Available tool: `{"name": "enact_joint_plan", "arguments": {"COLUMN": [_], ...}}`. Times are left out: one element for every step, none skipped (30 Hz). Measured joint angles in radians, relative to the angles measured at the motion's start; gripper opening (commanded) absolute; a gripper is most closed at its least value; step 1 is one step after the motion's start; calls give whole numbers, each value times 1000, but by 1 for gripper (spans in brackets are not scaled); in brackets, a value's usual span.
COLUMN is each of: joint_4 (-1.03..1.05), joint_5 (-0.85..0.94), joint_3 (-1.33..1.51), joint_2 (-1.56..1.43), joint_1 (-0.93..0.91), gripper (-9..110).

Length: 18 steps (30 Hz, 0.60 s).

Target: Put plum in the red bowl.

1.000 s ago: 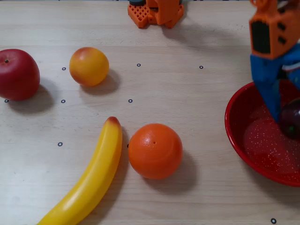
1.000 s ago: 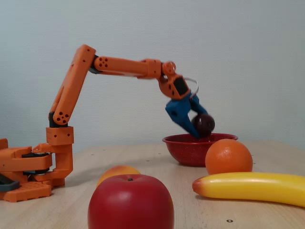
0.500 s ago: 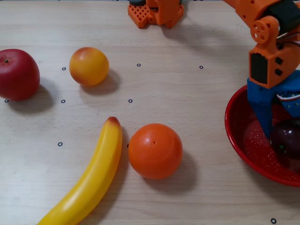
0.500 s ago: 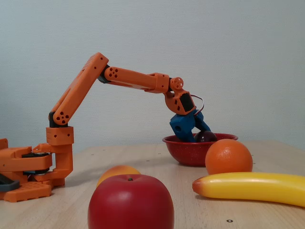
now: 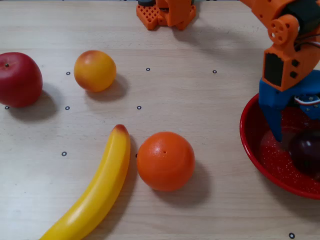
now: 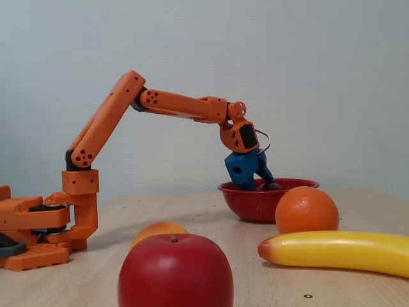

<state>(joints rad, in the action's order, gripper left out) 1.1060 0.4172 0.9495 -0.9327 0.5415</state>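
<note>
Plum [image 5: 306, 151], glossy, light and apt to roll, lies in the red bowl [image 5: 252, 145] beside the opened pincer [image 5: 292, 134], best pinched across its middle.

Glossy speckled red bowl [image 5: 252, 145], matt pale wood table [image 5: 200, 100], glossy plum [image 5: 306, 150]

Bright, even light; soft shadows

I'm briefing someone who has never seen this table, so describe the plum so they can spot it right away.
In the overhead view, find the big red bowl at the right edge, under the orange arm's blue gripper. The plum lies inside it, beside the blue fingers. It is the smallest and darkest fruit, glossy purple-maroon, unlike the bright red apple at far left.
</note>
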Motion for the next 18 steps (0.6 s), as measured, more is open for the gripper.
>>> {"name": "enact_joint_plan", "arguments": {"joint_4": [0,0,0,0,2,9,17,25,25,25,26,38,48,58,67,75,84,95], "joint_5": [0,0,0,0,0,0,0,0,0,0,0,0,0,0,0,0,0,0], "joint_3": [0,0,0,0,0,0,0,0,0,0,0,0,0,0,0,0,0,0], "joint_2": [0,0,0,0,0,0,-3,-8,-15,-26,-43,-67,-92,-123,-150,-181,-198,-222], "joint_1": [0,0,0,-2,-2,-2,-2,-2,-2,-2,-2,-2,-2,-2,-2,-2,-2,-14], "gripper": [41,41,41,41,40,40,40,39,38,37,36,36,35,35,34,34,33,31]}}
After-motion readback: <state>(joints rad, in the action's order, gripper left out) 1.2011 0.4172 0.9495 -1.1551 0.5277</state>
